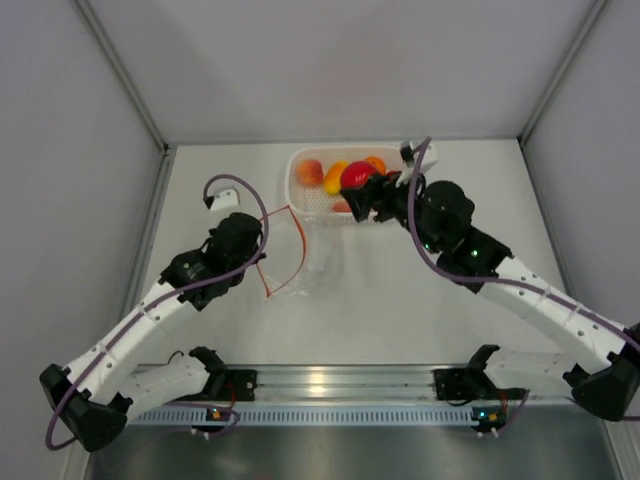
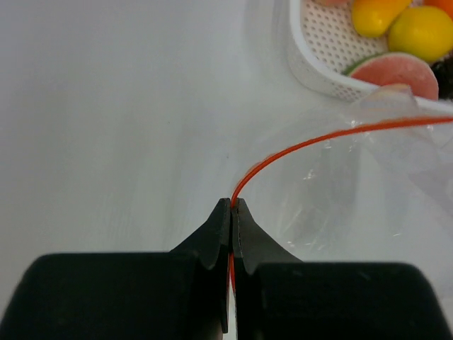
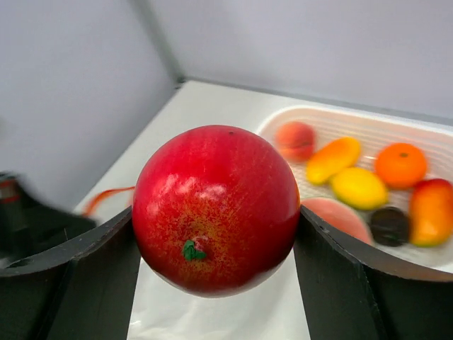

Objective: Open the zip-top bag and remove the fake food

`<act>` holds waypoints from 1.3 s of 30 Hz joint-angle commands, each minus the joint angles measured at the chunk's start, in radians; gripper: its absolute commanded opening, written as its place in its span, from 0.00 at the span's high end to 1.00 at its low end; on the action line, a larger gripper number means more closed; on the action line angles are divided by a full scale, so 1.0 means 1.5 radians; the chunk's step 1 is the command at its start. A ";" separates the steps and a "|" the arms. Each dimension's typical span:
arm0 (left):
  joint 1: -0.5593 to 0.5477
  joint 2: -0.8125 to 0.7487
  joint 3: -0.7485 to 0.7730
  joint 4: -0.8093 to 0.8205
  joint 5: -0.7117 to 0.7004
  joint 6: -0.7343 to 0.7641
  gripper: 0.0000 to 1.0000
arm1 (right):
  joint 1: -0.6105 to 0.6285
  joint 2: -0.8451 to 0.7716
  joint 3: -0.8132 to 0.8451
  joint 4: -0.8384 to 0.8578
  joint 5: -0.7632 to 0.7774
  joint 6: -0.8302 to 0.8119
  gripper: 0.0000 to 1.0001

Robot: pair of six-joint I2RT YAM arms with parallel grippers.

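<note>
The left gripper (image 2: 232,207) pinches its black fingers tight on the orange-red zip strip of the small clear crinkly zip-top bag (image 2: 340,184). The bag is held up over the white table (image 2: 106,106), touching the white perforated plastic basket (image 2: 311,57). The right gripper (image 3: 216,237) clasps a glossy red plastic apple (image 3: 216,191) at the basket's near edge, and the other fake food (image 3: 357,188) lies inside.

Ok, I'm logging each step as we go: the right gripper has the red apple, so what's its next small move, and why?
Probably ease the right gripper forward over the white basket and open it. It holds the red apple by the basket's near rim, the other fruits lie inside, and the left gripper is shut on the zip strip of the bag.
</note>
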 commanded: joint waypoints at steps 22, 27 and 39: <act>0.148 0.300 0.187 -0.101 -0.170 0.055 1.00 | -0.179 0.674 0.543 -0.269 -0.106 0.016 0.50; 0.148 0.336 0.201 -0.076 -0.140 0.055 1.00 | -0.162 0.700 0.551 -0.264 -0.126 0.009 0.44; 0.148 0.301 0.259 -0.013 -0.019 0.105 0.48 | -0.171 0.620 0.506 -0.265 -0.100 -0.005 0.01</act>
